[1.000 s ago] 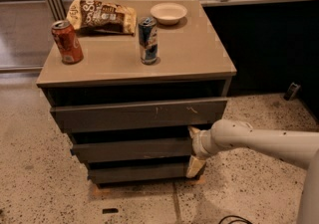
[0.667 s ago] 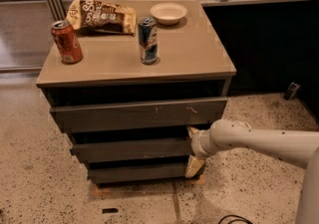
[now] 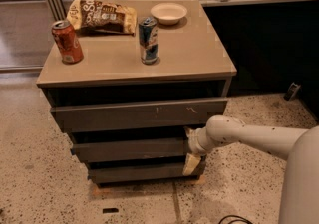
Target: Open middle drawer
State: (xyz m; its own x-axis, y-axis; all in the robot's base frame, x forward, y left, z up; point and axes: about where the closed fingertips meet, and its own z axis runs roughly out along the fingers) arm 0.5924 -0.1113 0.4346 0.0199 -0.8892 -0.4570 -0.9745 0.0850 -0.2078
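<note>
The middle drawer [image 3: 129, 149] is a plain dark grey-brown front between the wider scratched top front [image 3: 139, 113] and the short bottom front [image 3: 142, 172]. It stands slightly out from the cabinet. My gripper [image 3: 190, 147] comes in from the right on a white arm [image 3: 249, 136] and sits at the drawer's right end. One finger [image 3: 189, 131] lies above the front's edge and the other finger [image 3: 192, 164] below it, so the gripper is open around the slab's end.
On the cabinet top [image 3: 189, 58] stand a red can [image 3: 67, 42], a blue can [image 3: 148, 40], a chip bag [image 3: 102, 16] and a white bowl [image 3: 169, 13]. Speckled floor lies in front. A dark wall and a small object [image 3: 292, 90] are on the right.
</note>
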